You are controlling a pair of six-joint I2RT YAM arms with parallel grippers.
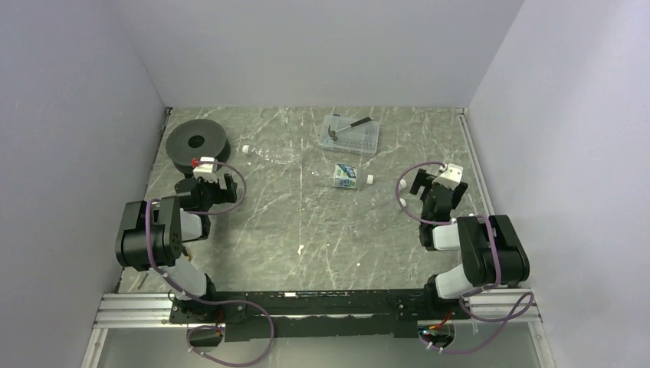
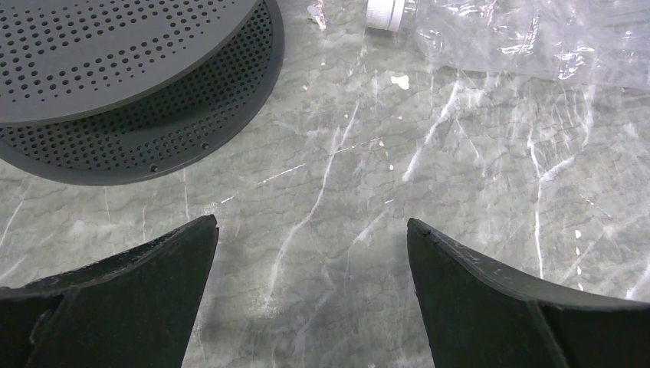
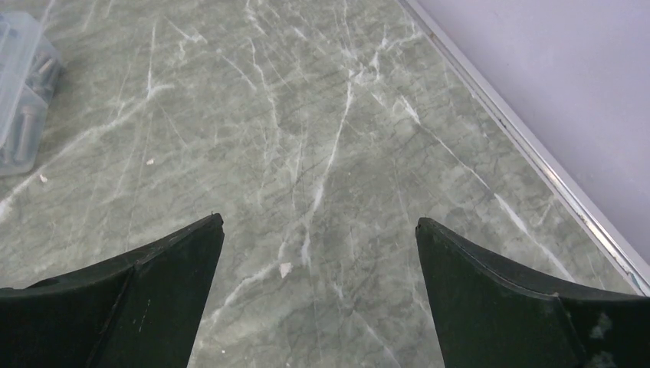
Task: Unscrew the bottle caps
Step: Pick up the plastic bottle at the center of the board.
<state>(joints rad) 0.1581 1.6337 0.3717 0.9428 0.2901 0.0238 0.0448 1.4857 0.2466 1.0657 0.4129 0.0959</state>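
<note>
The left arm (image 1: 149,234) and right arm (image 1: 483,249) sit folded, elbows raised, wrists stretched forward and tilted downward. The left claw (image 2: 312,222) is spread wide, with nothing between its fingers (image 2: 153,291). The right claw (image 3: 318,218) gapes just as wide, likewise empty.

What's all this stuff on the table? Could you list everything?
disc: one, dark grey, perforated, far left
long bottle: one, clear, lying beside the disc, white cap on
short bottle: one, blue-and-white label, lying mid-table, white cap on
tray: one, clear, far centre, holding a dark hammer-like tool
small white pieces: two, maybe loose caps, right of centre
table: one, grey-green marble
left gripper: one, black, open, near the disc
right gripper: one, black, open, right side
</note>
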